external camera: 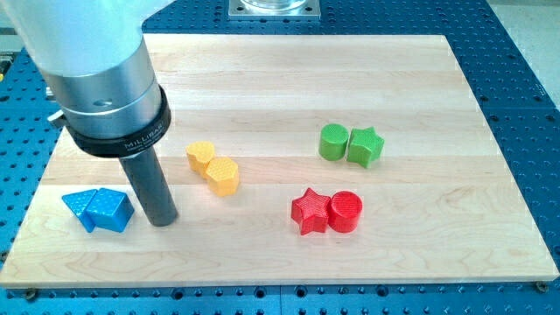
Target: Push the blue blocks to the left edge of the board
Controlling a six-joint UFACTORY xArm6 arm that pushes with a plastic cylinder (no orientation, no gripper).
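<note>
Two blue blocks lie touching near the board's left edge at the lower left: a blue triangular block [79, 208] and a blue cube on its right. My tip [163, 219] stands on the board just right of the blue cube, very close to it, perhaps touching. The dark rod rises from it to the large grey arm end at the view's top left.
Two yellow blocks [201, 157] [223, 176] sit touching right of the rod. A red star [310, 211] and red cylinder [346, 211] sit at lower centre. A green cylinder [333, 141] and green star [366, 146] sit above them. The wooden board [289, 70] lies on a blue perforated table.
</note>
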